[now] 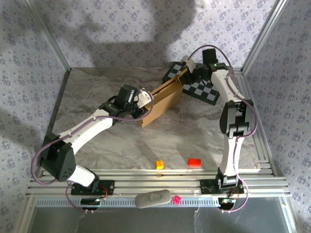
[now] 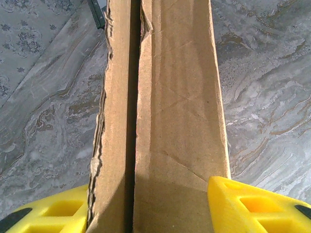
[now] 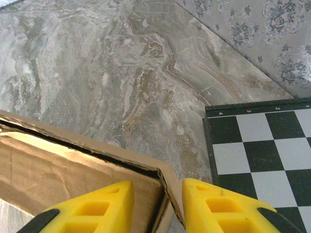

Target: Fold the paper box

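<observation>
Cardboard crushes: your left gripper (image 2: 150, 194) clamps the paper box (image 1: 163, 102); your right gripper (image 3: 158, 187) straddles its end wall, unclosed, so pinch squarely.

Lighting: bright, diffuse, overhead. Shadows: broad soft patches on far wall (image 1: 146, 29) and left wall (image 1: 24, 73); faint on worktop (image 1: 194, 131). Wrist views: sharp; warm glare inside paper box (image 3: 73, 165).

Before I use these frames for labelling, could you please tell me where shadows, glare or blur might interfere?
Top external view: broad soft shadows cross the floral-patterned back wall; the grey marbled table is mostly evenly lit. Left wrist view: the brown corrugated cardboard box is sharp, shaded at its near end. Right wrist view: golden glare streaks the box's inner face; nothing looks blurred.
</observation>
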